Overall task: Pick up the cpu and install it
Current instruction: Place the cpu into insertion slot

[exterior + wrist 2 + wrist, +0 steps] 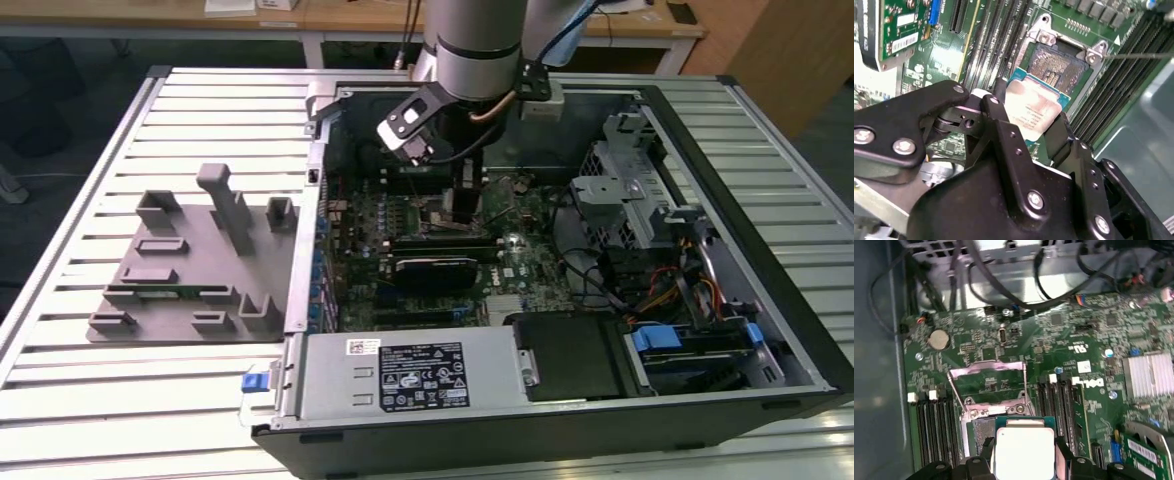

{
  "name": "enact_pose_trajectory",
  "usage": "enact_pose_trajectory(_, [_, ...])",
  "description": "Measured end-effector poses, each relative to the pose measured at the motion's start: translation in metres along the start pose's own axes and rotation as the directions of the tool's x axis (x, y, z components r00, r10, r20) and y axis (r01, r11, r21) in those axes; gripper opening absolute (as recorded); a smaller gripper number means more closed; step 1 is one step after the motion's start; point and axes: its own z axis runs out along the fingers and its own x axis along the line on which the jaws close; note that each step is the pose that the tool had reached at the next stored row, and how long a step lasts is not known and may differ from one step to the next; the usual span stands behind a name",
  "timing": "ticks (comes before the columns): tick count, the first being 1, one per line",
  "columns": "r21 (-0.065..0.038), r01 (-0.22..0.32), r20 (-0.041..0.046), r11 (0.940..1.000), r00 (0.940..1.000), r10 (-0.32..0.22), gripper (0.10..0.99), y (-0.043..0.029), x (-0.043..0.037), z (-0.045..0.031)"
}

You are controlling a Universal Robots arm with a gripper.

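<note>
The cpu (1034,107), a flat square chip with a silvery top and a pale green rim, is clamped by its edges between my gripper's black fingers (999,117). My gripper (1029,122) is shut on it. The chip hangs tilted just above the square metal-framed socket (1064,62), whose dark centre is uncovered. In the first wrist view the cpu (1024,450) overlaps the socket's (979,432) near edge, and the hinged load plate (989,382) stands open behind it. In the exterior view my gripper (463,200) reaches down into the open computer case over the motherboard (527,250).
Memory slots (934,425) flank the socket on both sides. A finned heatsink (1149,377) and black cables (1004,290) lie nearby. The case holds a power supply (400,375), a drive cage (641,200) and a black card (434,270). A grey fixture (200,260) sits on the slatted table.
</note>
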Motion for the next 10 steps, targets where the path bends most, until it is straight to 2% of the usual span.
enact_pose_trajectory(1, [0.0, 0.027, -0.001, 0.9996, 0.9996, -0.027, 0.545, -0.0019, -0.0001, 0.0023])
enact_pose_trajectory(2, [0.0, 0.033, -0.0012, 0.9994, 0.9994, -0.033, 0.545, -0.0075, 0.0018, 0.0049])
enact_pose_trajectory(5, [0.0, 0.051, -0.002, 0.9987, 0.9987, -0.051, 0.545, -0.0091, 0.0019, 0.0078])
enact_pose_trajectory(6, [0.0, 0.077, -0.0029, 0.997, 0.997, -0.077, 0.545, -0.0094, 0.0024, 0.0134])
enact_pose_trajectory(10, [-0.001, 0.08, -0.0033, 0.9968, 0.9968, -0.08, 0.545, -0.0101, 0.0081, 0.0169])
